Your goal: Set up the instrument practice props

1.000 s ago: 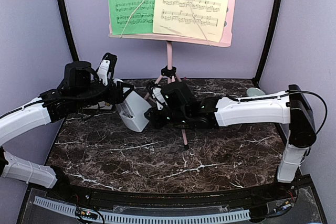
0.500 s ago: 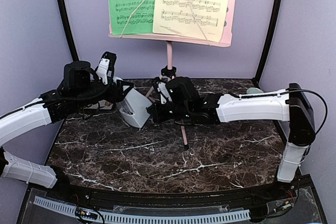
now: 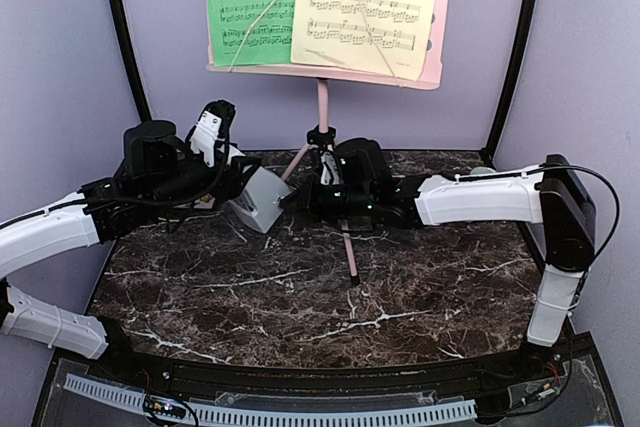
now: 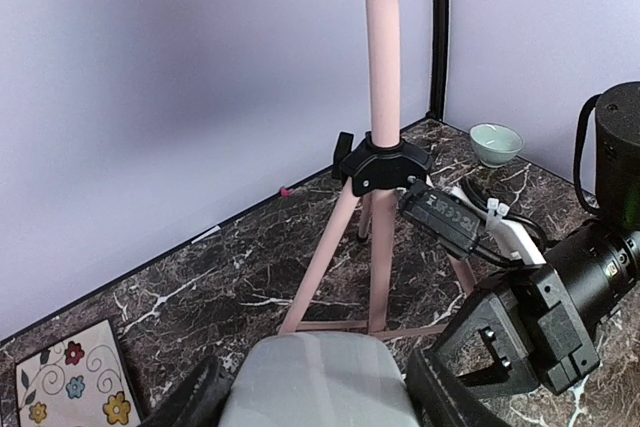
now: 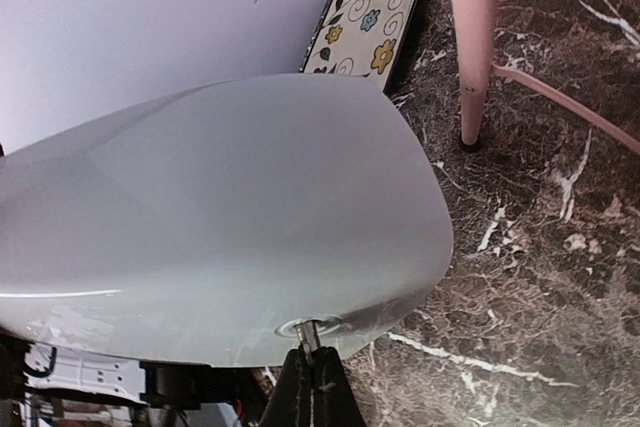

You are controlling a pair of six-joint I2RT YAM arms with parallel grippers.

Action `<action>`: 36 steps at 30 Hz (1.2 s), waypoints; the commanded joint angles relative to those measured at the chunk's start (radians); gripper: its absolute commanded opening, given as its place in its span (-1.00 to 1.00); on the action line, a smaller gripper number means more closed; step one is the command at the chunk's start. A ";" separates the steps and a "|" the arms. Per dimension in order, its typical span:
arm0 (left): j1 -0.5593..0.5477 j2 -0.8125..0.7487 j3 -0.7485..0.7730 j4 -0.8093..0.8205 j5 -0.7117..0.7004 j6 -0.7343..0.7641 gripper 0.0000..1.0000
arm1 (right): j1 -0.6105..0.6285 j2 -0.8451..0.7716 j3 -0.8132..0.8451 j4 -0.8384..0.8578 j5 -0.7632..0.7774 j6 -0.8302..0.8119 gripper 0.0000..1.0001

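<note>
**A:** What is seen to be set up already?

**B:** The pink music stand (image 3: 323,112) is planted on the bench (image 3: 420,287) just behind the right claw (image 5: 314,392). The green page (image 3: 250,2) and the pale-yellow page (image 3: 365,2) are laid on its desk, high above both claws.

**A:** And where is the metronome found?

**B:** The grey-white metronome (image 3: 262,201) is clamped in the left claw (image 4: 316,409), with one finger pressed to each flank. It is held tilted, directly in front of the right claw. The right claw's tips are drawn together on a thin metal pin (image 5: 305,330) that juts from the metronome's face.

**A:** Which step is judged to be in hand?

**B:** The metronome is taken to be the last prop, and it is being readied between the two claws rather than placed. For the next move, the pin would need to be worked gently along its own line, since so thin a part could be bent or let slip. The body would have to be steadied by the left claw meanwhile. After that the metronome would have to be turned upright and set down on the bench near the stand's legs.

**A:** What is hidden or hard to make out?

**B:** The top of the stand's desk is cut off in the overhead view. The metronome is partly covered by the left claw, but it is held clear of the bench. The purpose of the pin cannot be read. The right claw's fingers are shown only as a dark wedge at the bottom edge of its own view.
</note>
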 commanded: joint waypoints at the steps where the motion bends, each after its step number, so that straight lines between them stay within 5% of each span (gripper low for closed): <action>1: -0.060 -0.081 -0.017 0.118 0.113 0.014 -1.00 | -0.031 0.008 -0.047 0.210 0.013 0.247 -1.00; 8: -0.063 -0.086 0.001 0.021 0.055 -0.038 -1.00 | -0.030 -0.010 -0.071 0.212 -0.002 0.195 -1.00; 15: -0.063 0.024 0.045 -0.068 0.052 -0.129 -1.00 | -0.029 -0.122 -0.162 0.054 -0.042 -0.127 0.07; 22: -0.063 0.107 0.061 -0.044 0.062 -0.188 -1.00 | -0.019 -0.305 -0.295 -0.049 -0.031 -0.311 0.70; 36: -0.097 0.293 0.089 0.072 0.138 -0.150 -1.00 | -0.013 -0.462 -0.381 -0.069 0.069 -0.366 0.79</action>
